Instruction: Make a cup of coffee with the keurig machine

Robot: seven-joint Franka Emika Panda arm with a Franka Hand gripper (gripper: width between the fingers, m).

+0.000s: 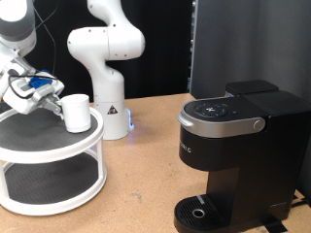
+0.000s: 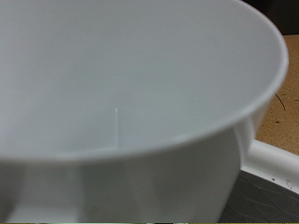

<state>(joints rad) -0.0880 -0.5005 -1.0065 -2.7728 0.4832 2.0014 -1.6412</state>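
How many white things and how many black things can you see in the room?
White: 3, the cup, the round two-tier stand it sits on, and a second robot arm behind.
Black: 1, the keurig machine.
Blue and white: 1, the gripper, right next to the cup.
Total: 5

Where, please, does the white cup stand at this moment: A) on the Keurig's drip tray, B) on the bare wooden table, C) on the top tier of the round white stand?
C: the cup sits on the top tier of the round white stand, far from the keurig machine.
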